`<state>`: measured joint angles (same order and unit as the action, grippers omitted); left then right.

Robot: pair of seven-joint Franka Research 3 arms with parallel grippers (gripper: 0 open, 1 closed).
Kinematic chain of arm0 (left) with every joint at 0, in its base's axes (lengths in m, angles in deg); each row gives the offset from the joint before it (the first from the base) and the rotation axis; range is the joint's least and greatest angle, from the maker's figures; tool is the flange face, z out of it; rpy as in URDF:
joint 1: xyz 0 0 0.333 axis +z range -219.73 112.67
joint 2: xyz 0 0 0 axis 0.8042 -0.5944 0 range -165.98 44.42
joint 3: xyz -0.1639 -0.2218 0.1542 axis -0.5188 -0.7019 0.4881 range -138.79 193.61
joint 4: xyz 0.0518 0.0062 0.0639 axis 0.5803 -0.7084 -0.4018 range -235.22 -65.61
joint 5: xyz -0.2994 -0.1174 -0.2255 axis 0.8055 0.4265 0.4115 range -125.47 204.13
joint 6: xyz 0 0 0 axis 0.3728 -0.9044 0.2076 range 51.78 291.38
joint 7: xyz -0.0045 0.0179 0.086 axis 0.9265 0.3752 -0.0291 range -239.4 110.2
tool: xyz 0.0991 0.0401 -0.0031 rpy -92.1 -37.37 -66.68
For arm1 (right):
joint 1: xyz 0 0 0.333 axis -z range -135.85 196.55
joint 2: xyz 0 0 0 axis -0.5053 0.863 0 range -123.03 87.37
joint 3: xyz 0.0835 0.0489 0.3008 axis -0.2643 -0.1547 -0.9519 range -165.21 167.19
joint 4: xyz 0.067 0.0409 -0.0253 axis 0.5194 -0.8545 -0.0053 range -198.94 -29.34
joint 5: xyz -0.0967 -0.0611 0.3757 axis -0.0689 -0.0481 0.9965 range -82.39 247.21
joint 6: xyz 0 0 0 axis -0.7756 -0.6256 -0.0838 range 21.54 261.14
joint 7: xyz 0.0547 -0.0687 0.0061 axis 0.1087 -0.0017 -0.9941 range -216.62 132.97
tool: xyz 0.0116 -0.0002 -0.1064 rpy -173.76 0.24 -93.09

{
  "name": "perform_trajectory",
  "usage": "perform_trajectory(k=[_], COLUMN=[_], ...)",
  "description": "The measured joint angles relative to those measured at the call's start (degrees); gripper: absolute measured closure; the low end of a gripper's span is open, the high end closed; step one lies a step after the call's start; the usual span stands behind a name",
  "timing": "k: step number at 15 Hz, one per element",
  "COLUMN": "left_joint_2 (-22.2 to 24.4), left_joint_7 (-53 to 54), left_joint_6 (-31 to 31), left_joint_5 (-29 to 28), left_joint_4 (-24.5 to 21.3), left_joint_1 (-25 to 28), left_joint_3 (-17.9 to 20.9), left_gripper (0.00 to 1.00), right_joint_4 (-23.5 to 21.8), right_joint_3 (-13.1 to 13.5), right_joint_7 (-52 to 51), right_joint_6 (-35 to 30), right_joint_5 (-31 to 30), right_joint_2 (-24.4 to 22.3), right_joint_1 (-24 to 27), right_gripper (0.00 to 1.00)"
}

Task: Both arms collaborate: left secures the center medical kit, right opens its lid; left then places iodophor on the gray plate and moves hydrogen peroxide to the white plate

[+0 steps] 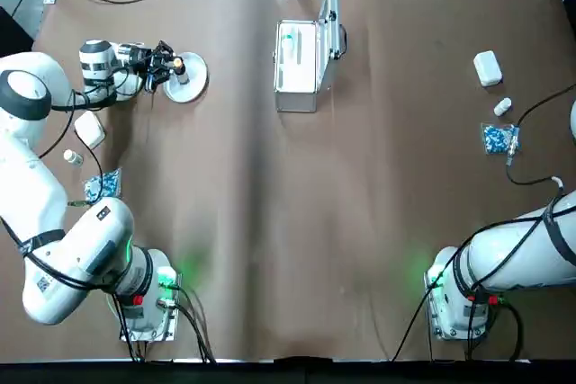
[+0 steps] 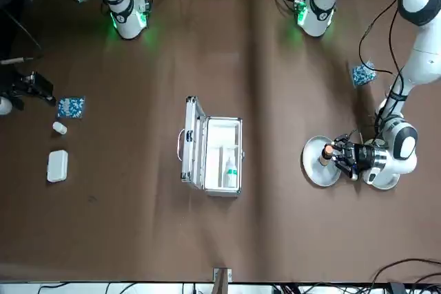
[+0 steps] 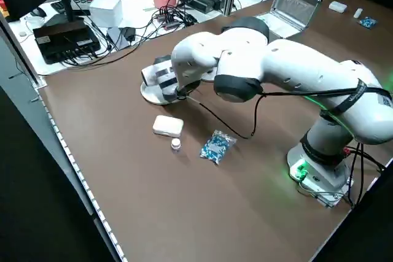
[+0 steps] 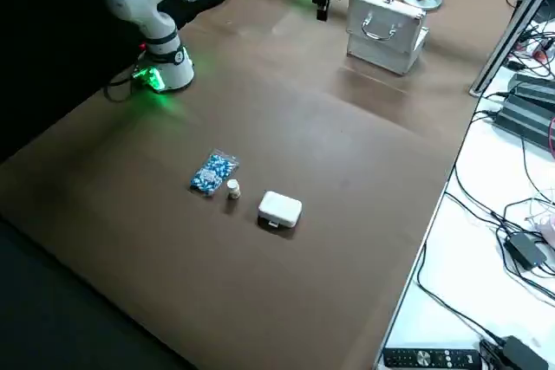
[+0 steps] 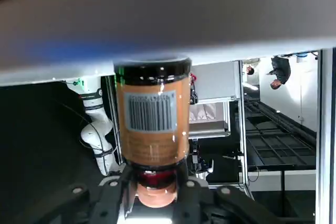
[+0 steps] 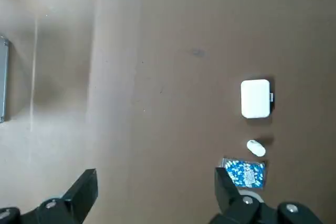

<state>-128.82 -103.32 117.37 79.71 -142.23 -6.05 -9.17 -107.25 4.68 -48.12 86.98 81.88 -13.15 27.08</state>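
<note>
The medical kit [image 1: 297,78] stands open at the back middle of the table, its lid [image 1: 331,20] raised upright with the grey handle facing outward [image 4: 379,28]. Inside lies the hydrogen peroxide [image 1: 290,43], a white bottle with a teal mark. My left gripper [image 1: 166,66] reaches sideways over the gray plate [image 1: 193,85] at the far left and is shut on the iodophor [image 5: 152,119]. It holds the iodophor by its pale orange cap, with the bottle's base at the plate's surface. The white plate is hidden. My right gripper [image 6: 155,177] hangs open high over the table's right side, holding nothing.
A small white case [image 1: 487,67], a vial [image 1: 502,107] and a blue packet [image 1: 498,138] lie at the right. A similar case [image 1: 90,128], vial [image 1: 72,157] and blue packet [image 1: 103,184] lie at the left beside my left arm. Cables run along the back edge.
</note>
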Motion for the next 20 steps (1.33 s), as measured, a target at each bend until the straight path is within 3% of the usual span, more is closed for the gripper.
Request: perform_trajectory(k=[5, 9, 12, 20], left_joint_2=[-0.2, -0.1, 1.4, 14.3], left_joint_7=[0.3, 0.3, 0.3, -0.2], left_joint_6=[0.0, 0.0, 0.0, -0.1], left_joint_5=[0.2, 0.2, 0.2, -2.2], left_joint_4=[0.1, 0.6, 1.3, 2.0], left_joint_1=[-0.1, -0.8, -1.4, -4.7], left_joint_3=[0.1, 0.0, -0.3, -0.5], left_gripper=[0.63, 0.24, 0.00, 0.00], right_joint_4=[0.0, 0.0, 0.0, 0.0], right_joint_3=[0.3, 0.4, 0.4, 0.4], right_joint_7=[0.2, 0.2, 0.2, 0.2], right_joint_6=[0.1, 0.3, 0.3, 0.4], right_joint_5=[-0.4, -0.5, -0.6, -0.7], right_joint_2=[0.0, 0.0, 0.0, 0.0], right_joint_1=[0.1, 0.2, 0.1, 0.1], right_gripper=[0.02, 0.02, 0.02, 0.02])
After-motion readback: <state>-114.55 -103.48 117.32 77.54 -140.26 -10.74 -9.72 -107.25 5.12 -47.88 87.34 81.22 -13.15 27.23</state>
